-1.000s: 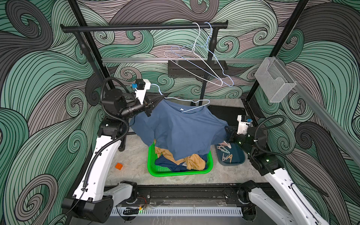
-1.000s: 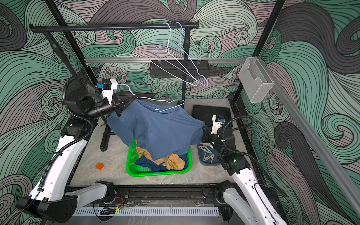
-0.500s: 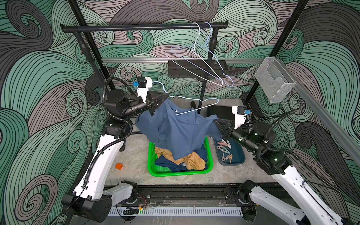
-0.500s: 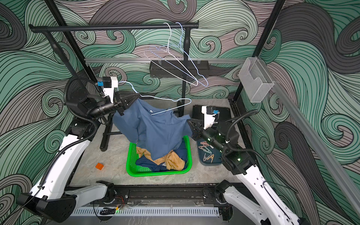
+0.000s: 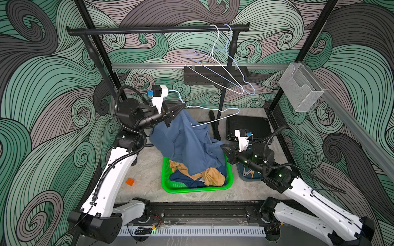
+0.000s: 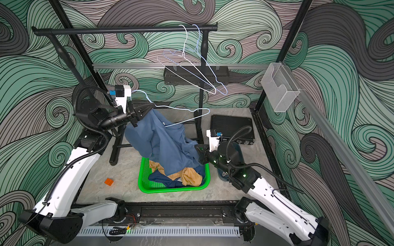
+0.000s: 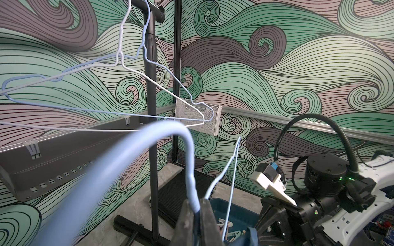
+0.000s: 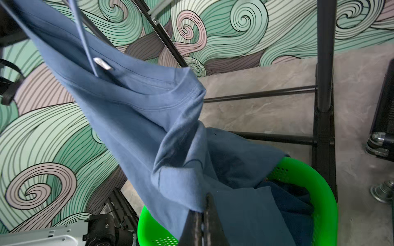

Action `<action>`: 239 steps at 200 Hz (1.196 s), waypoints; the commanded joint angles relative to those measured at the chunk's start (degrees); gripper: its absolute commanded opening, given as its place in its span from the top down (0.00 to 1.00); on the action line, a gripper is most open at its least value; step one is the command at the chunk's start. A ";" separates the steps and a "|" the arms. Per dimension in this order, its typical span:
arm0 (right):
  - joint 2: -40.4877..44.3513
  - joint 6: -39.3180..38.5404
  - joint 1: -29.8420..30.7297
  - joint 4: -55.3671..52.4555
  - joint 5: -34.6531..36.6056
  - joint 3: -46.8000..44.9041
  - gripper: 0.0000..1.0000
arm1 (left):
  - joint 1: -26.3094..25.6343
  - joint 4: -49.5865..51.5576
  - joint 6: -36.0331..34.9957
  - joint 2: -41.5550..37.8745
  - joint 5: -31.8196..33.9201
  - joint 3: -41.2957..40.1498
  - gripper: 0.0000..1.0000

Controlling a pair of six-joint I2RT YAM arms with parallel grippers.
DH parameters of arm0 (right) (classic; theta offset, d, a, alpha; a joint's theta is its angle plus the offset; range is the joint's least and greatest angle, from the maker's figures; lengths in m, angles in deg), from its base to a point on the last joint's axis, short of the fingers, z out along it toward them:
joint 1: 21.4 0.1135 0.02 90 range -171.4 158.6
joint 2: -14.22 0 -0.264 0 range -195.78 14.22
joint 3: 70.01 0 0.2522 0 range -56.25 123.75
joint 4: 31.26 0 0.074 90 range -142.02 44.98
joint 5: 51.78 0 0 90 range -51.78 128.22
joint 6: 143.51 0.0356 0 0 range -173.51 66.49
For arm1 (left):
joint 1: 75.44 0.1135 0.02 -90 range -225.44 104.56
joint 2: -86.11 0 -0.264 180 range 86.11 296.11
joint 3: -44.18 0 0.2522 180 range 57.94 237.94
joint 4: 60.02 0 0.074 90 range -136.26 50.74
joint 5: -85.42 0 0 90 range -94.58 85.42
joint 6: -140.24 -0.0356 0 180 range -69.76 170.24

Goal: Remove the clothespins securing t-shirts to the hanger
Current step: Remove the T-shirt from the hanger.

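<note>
Left of centre in both top views, the left gripper is clamped tight on the twisted neck of a pale blue wire hanger, holding it out roughly level above the floor. The plain blue t-shirt hangs from the hanger's end nearest that gripper and slumps toward the frame's centre, its lower part draped into the green basket. The right gripper, just right of centre, is closed on a fold of that shirt's edge above the basket rim. A tan t-shirt and a navy one lie crumpled in the basket. Loose clothespins lie in a dark teal tray beneath the right arm. Whether any peg sits on the blue shirt cannot be told.
</note>
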 commanded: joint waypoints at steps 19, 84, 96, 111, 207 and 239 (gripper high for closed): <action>-2.93 1.09 1.37 -2.31 3.26 -0.47 0.87 | -0.19 -2.32 0.17 -1.63 0.57 -1.76 0.92; -6.52 2.86 7.28 -1.87 8.72 -4.45 0.89 | -0.53 -1.40 0.24 -2.13 0.27 -3.15 0.92; -6.37 2.59 7.88 -2.23 8.90 -4.69 0.78 | -0.86 -0.46 -0.11 -2.42 0.22 -3.71 0.92; -4.66 1.21 8.03 -3.90 9.96 -4.19 0.57 | -1.20 -0.02 -0.46 -2.82 0.22 -4.98 0.92; 14.99 -12.76 8.03 -21.66 18.90 -0.08 0.26 | -2.15 0.63 -2.07 -1.89 -0.69 -7.26 0.92; 12.78 -23.58 8.00 -28.09 17.56 11.96 0.25 | -3.92 1.15 -4.72 -1.31 -1.35 -8.50 0.92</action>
